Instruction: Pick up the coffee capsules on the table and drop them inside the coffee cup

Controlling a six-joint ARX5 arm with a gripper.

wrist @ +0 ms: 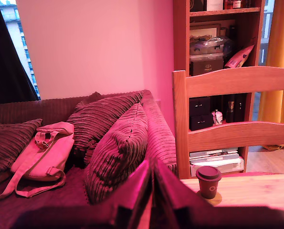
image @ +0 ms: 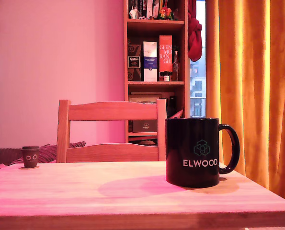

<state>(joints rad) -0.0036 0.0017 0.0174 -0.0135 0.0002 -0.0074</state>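
One dark brown-grey lidded coffee cup [image: 30, 156] with two pale ring marks stands upright near the table's [image: 132, 201] far edge, at the exterior view's left. The wrist view shows the same lidded cup on the table [wrist: 256, 191], just beyond and to one side of my gripper [wrist: 150, 168]. The two fingers [wrist: 168, 191] lie pressed together with only a thin seam between them, and nothing shows between them. The black coffee cup [image: 192, 152], lettered "ELWOOD", stands upright at the exterior view's right with its handle to the right. My gripper does not appear in the exterior view.
A wooden slat-back chair [image: 111, 132] stands behind the table. Beyond it are a sofa [wrist: 46, 109] with ribbed cushions [wrist: 115, 148] and a pink bag [wrist: 44, 152], a bookshelf [image: 154, 62] and orange curtains [image: 250, 86].
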